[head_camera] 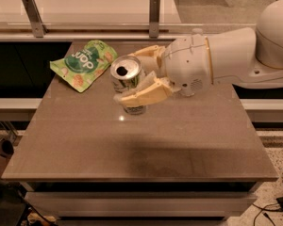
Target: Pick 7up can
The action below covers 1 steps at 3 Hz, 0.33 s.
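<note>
At the left a flat green snack bag lies on the brown surface, near the 7up can but apart from it; the can is over the middle-back of the surface, its opened top tilted, with the end effector closed narrow on its side walls between cream fingers. Thin aluminium, probably light, slick and easily dented, so a modest mid-body squeeze suits; nothing blocks the way upward; the white arm fills the right.
</note>
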Available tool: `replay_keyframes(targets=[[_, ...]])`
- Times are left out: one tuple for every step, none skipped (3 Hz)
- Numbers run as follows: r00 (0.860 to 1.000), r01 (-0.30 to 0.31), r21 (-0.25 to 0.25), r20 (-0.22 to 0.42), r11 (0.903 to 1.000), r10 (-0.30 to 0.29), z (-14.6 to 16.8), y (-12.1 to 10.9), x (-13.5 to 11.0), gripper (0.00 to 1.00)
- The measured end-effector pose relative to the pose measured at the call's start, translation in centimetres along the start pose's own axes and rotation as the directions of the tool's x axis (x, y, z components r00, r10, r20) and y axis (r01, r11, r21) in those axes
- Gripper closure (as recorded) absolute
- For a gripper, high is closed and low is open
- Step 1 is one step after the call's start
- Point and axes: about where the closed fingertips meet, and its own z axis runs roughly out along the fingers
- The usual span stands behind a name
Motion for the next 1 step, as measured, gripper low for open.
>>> replay_keyframes(targets=[[1.000,0.000,0.000,0.000,1.0000,0.000,0.01,0.00,-0.01,1.00]])
